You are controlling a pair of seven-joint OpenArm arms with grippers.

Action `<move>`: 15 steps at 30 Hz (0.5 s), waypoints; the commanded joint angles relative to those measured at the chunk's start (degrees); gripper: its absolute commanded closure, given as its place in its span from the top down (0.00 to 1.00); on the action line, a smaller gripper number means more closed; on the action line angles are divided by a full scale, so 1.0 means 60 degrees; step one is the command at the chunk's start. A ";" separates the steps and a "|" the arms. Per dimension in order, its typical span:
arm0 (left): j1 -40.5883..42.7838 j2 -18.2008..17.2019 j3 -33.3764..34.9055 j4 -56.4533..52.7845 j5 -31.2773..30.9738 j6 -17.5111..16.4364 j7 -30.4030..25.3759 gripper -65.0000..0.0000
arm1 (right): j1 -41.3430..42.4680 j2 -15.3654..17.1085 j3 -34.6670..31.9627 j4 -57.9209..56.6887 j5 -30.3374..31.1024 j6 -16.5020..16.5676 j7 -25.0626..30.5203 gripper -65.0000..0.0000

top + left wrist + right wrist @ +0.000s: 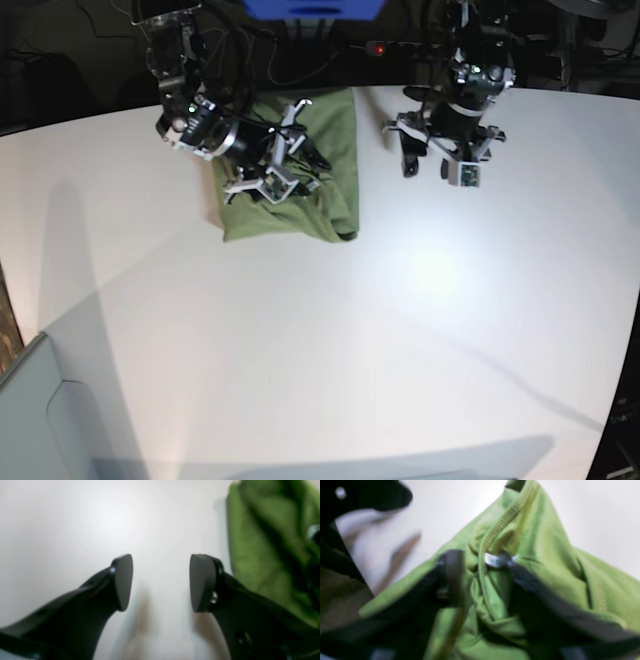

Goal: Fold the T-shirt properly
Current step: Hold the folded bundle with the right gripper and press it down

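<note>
Most of the folding looks done, judging by shape: the shirt (300,175) lies on the white counter (400,320) as a narrow, roughly rectangular bundle, long sides drawn in, no sleeve sticking out in the base view. Its near end is lumpy and its top layer wrinkled, so it probably still wants a final fold or at least smoothing; the pictures do not settle which. The right claw (480,575) hovers well above the bundle, jaws a little apart with bunched cloth and a stitched seam below them. The left claw (161,582) hangs over bare counter just beside the shirt's edge, jaws wide apart and holding nothing. What seems left is tidying the crumpled part under the right claw and squaring the edges.
</note>
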State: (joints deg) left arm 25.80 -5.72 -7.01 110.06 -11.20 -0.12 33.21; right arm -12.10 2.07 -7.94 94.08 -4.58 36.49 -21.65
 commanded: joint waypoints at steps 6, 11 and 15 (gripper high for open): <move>0.0381 -0.0051 -0.1155 0.0638 0.0028 0.0042 -0.0180 0.54 | -0.0467 -0.0015 0.0775 0.2202 0.0199 0.0079 0.0363 0.67; 0.0484 -0.0051 -0.1843 0.0609 0.0028 0.0027 -0.0195 0.54 | -0.0540 -0.0015 0.1654 0.2803 0.0199 0.0079 0.0290 0.67; 0.0484 -0.0051 -0.2093 0.0609 0.0028 0.0027 -0.0209 0.54 | -0.0614 0.0059 0.1786 0.2393 0.0199 0.0079 0.0275 0.67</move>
State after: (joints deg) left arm 28.42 -5.72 -19.31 112.66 -10.90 -0.03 33.23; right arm -15.97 2.37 2.83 107.46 -4.47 36.45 -21.50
